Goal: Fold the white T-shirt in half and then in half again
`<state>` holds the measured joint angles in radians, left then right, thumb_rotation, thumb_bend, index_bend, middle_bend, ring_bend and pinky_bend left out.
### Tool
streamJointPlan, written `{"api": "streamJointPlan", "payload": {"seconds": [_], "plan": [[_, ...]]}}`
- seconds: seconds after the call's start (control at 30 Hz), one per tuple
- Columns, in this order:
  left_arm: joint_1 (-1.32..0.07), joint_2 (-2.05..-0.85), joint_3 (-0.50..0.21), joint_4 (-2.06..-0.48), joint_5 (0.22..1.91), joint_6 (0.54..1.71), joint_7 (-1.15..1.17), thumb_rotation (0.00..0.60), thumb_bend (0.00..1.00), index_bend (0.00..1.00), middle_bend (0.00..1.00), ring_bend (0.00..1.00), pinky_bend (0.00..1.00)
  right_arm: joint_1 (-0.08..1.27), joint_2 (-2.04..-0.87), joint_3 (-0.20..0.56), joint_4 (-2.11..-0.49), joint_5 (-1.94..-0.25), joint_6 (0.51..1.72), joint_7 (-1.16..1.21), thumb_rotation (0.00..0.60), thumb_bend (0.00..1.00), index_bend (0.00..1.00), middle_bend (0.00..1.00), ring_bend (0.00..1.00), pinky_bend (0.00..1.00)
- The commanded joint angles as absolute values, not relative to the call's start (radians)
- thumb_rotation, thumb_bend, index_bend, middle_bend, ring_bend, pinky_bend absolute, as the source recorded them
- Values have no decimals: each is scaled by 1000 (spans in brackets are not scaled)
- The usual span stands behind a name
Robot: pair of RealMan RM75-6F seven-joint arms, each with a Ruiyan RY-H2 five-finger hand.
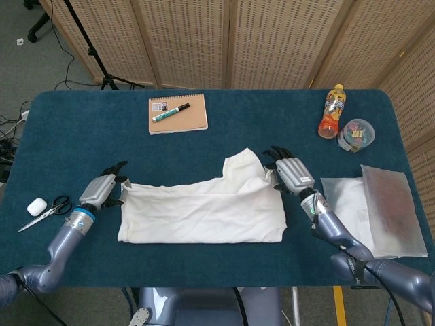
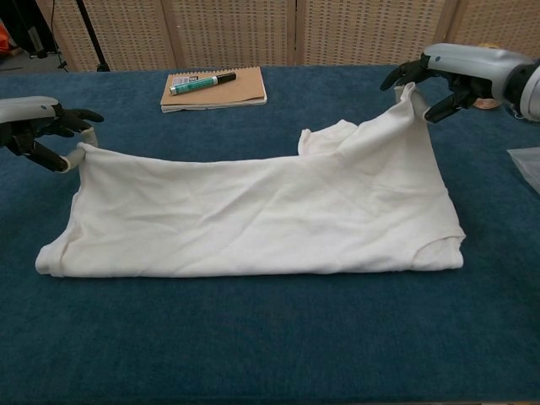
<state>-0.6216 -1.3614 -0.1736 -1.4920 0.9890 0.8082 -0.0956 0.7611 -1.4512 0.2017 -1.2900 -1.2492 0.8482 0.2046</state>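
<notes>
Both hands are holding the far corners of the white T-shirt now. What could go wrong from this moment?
1. The right hand holds its corner of the T-shirt higher than the left hand does; letting go unevenly could leave the fold crooked.
2. A sleeve bunches near the right hand, so it may be trapped as a wrinkle.
3. Carrying the edge further back could reach the notebook.

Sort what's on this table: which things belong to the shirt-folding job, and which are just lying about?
In the job:
white T-shirt
left hand, gripping one far corner
right hand, gripping the other

Lying about:
notebook with marker
scissors
white case
bottle
clip jar
plastic bags
</notes>
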Motion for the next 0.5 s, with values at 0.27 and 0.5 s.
{"api": "streamJointPlan", "payload": {"seconds": [0.27, 0.5], "plan": [[-645, -1420, -175, -1413, 947, 778, -75, 600, 612, 734, 0, 0, 0, 776, -1496, 210, -1180, -1233, 796, 257, 600, 646, 661, 178, 0, 77], [-650, -1448, -179, -1395, 898, 805, -24, 600, 611, 737, 0, 0, 0, 790, -1529, 211, -1121, -1231, 766, 264, 600, 646, 661, 178, 0, 77]]}}
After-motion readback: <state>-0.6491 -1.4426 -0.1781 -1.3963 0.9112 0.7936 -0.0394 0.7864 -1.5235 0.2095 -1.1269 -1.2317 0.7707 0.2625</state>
